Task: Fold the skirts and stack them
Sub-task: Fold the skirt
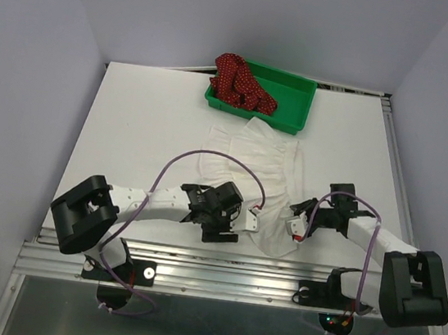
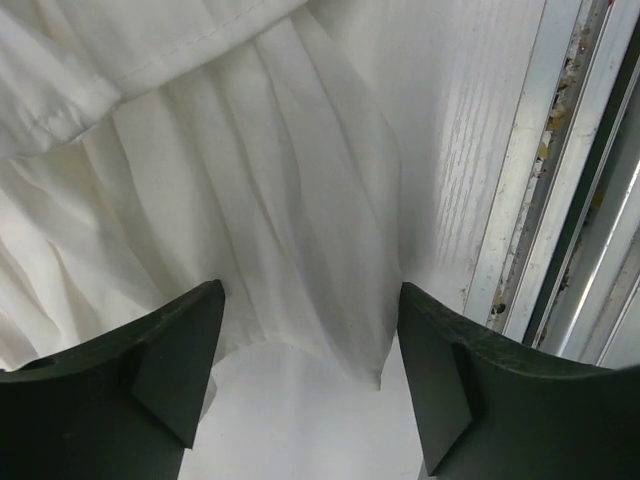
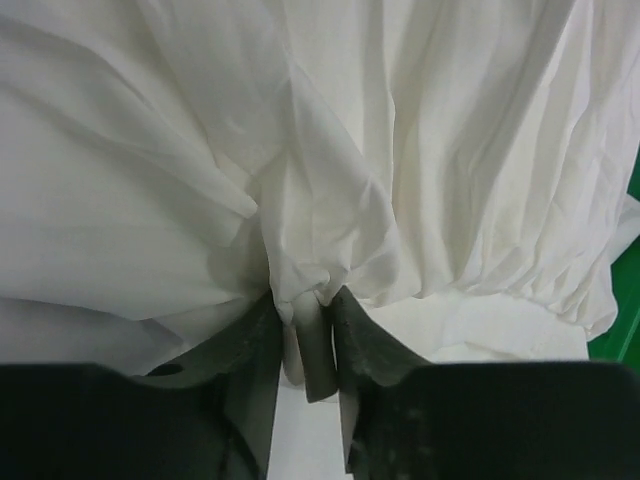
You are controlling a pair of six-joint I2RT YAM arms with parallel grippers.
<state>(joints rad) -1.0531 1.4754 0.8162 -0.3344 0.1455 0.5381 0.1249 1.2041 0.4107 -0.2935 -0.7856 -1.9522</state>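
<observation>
The white skirt point(image 1: 251, 164) lies spread on the table's near middle, its pleats filling both wrist views. The dark red dotted skirt point(image 1: 239, 83) sits bunched in the left end of the green tray point(image 1: 297, 104). My left gripper point(image 1: 232, 222) is open at the white skirt's near-left hem point(image 2: 250, 180), its fingers point(image 2: 180, 350) straddling a hem corner without touching it. My right gripper point(image 1: 297, 224) is at the near-right edge, jaws pinched on a bunched fold of the white skirt point(image 3: 300, 270).
The tray stands at the back of the table, touching the white skirt's far edge; a sliver of it shows in the right wrist view point(image 3: 630, 335). An aluminium rail point(image 2: 560, 200) runs along the near table edge just right of my left fingers. Walls enclose the table.
</observation>
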